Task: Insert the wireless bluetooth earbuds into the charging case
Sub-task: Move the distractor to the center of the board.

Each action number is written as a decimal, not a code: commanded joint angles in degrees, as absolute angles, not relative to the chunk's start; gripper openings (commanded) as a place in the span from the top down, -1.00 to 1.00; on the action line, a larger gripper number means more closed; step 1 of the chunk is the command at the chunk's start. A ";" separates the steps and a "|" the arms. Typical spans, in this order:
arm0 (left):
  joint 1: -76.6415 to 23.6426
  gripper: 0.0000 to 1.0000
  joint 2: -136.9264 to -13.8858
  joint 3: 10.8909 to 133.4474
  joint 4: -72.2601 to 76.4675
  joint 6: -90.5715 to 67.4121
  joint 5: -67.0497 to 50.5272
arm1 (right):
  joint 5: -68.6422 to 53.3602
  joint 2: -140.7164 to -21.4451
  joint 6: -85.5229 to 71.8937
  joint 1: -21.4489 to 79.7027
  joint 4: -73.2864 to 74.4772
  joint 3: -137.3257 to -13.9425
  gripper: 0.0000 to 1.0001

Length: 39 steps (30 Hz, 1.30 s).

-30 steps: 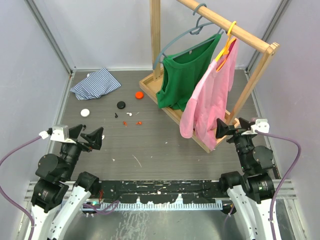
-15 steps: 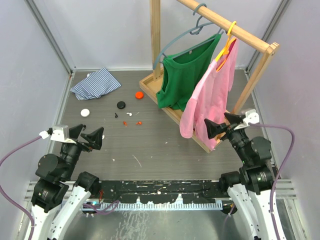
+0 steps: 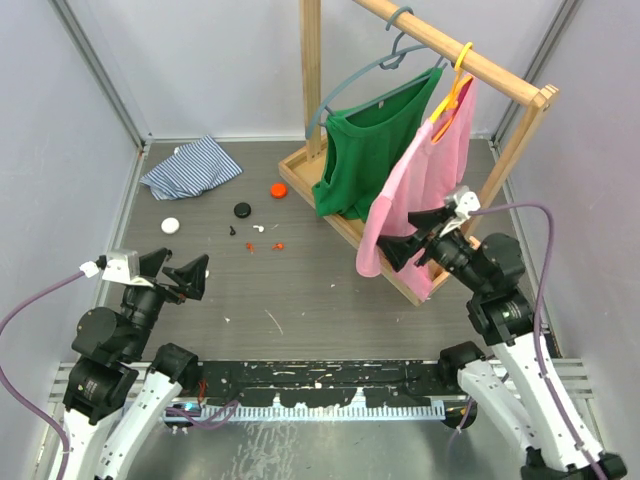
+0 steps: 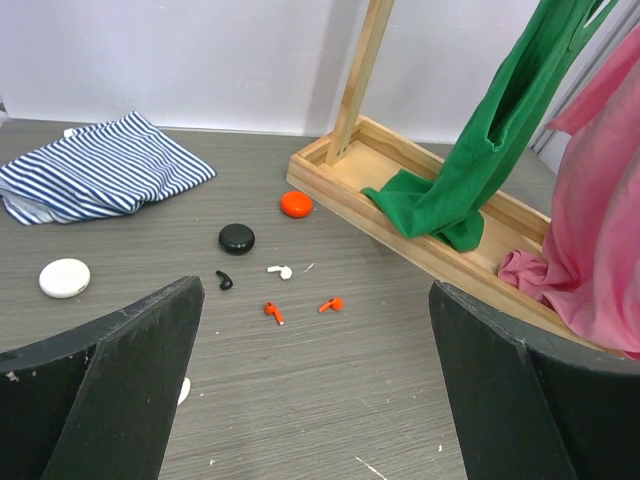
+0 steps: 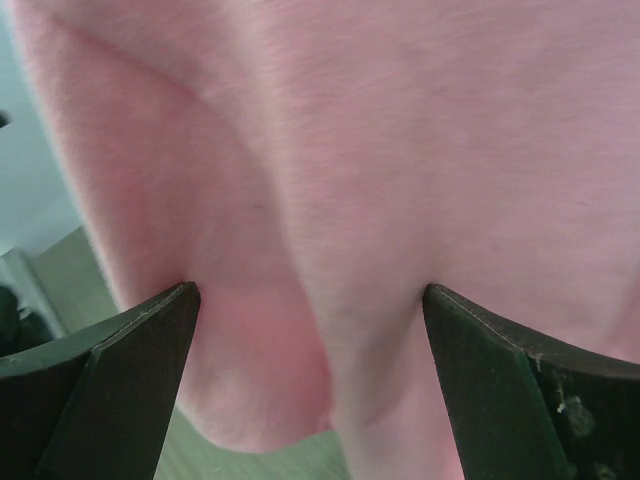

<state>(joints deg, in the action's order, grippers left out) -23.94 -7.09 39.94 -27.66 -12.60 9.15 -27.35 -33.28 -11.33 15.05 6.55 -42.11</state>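
from above, the left end effector [image 3: 174,272] hovered wide open and empty over the table [image 3: 330,290], and the right end effector [image 3: 408,238], equally wide and empty, faced a hanging pink shirt [image 3: 425,190]. the left wrist view showed the earbuds [image 4: 283,271] lying loose on the table near a black puck [image 4: 237,238]. the right wrist view showed only the pink shirt between parted fingers [image 5: 110,390].

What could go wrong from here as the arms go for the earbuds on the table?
The right gripper is open with the pink shirt hanging right in front of it; it might snag the cloth and tug the wooden rack. The earbuds are tiny and lie close together, so the left gripper, open too, could scatter them with its broad fingers.
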 commanded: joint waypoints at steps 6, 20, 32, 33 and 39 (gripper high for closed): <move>-24.00 -0.96 -7.10 40.08 -24.08 -11.98 8.22 | -4.12 -42.31 -5.97 44.57 -1.28 -41.63 -1.00; -24.26 -0.96 -5.88 40.08 -24.52 -11.85 8.26 | 10.07 -71.78 3.04 63.83 -7.47 -48.26 -1.00; -24.52 -0.96 -4.54 40.17 -25.00 -12.02 8.00 | 8.61 -98.83 5.78 57.91 -5.93 -62.49 -1.00; -24.54 -0.96 -4.53 40.17 -25.01 -11.98 8.06 | 7.64 -100.00 5.25 56.57 -5.67 -63.27 -1.00; -24.79 -0.96 -4.39 40.08 -24.90 -11.97 7.78 | 3.75 -106.48 3.45 49.93 -3.29 -68.03 -1.00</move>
